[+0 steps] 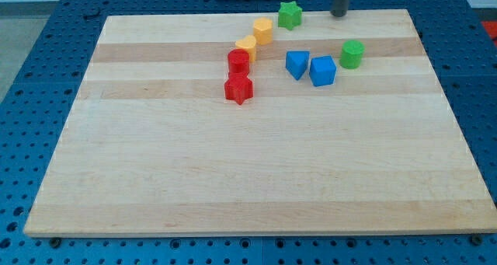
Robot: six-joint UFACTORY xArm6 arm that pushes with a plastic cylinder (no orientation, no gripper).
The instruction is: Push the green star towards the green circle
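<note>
The green star (290, 15) lies near the top edge of the wooden board (256, 179), a little right of centre. The green circle (352, 54) stands lower and to the right of it. My tip (339, 14) rests at the board's top edge, to the right of the green star with a gap between them, and above the green circle. It touches no block.
Two yellow blocks (263, 30) (247, 45) run down-left from the green star. A red cylinder (238, 62) and a red star (239, 88) sit below them. A blue block (297, 64) and a blue cube (322, 71) lie left of the green circle.
</note>
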